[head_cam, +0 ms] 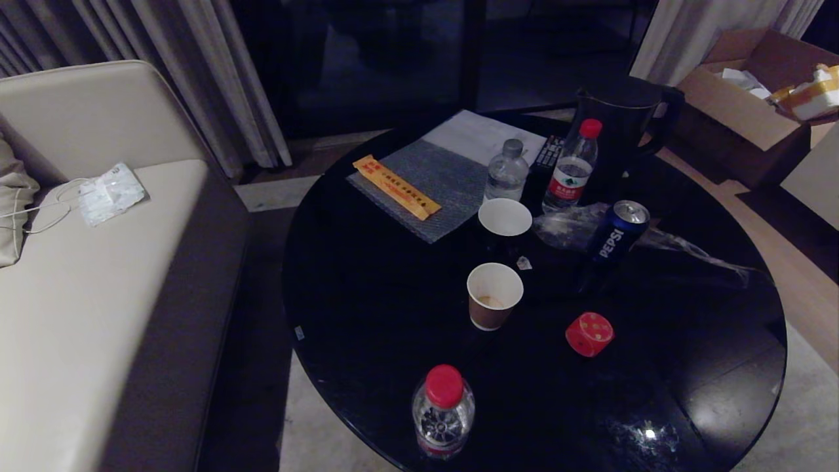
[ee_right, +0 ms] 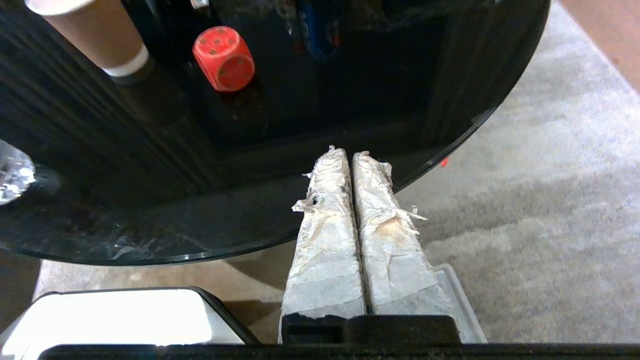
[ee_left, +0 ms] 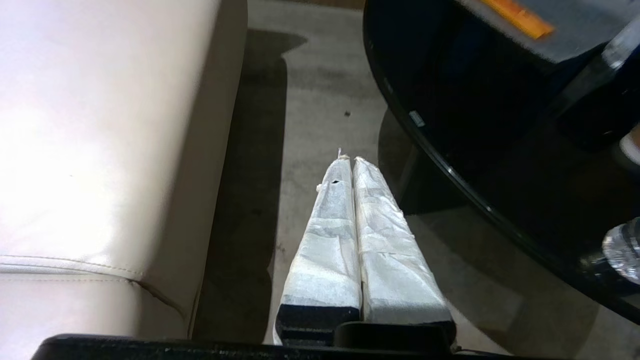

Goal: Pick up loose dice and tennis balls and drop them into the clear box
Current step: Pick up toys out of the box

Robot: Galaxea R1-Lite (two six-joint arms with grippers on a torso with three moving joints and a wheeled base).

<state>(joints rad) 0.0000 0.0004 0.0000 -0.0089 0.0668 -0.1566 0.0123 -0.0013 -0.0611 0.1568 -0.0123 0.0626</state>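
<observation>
1. I see open black tabletop on the near left, between the table's edge and the brown paper cup.
2. The red die sits clear on the near right; bare surface surrounds it, with the cup well to its left.
3. A red-capped bottle stands at the near edge.
4. Farther back, the Pepsi can, white cup, crumpled plastic wrap and two more bottles crowd together.
5. A floor gap separates the sofa from the table.

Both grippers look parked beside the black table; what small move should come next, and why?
Probably open the right gripper and start reaching toward the red die. It is the only task piece in sight, loose on the black table, on that arm's side. The left gripper hangs shut over the floor by the sofa.
</observation>
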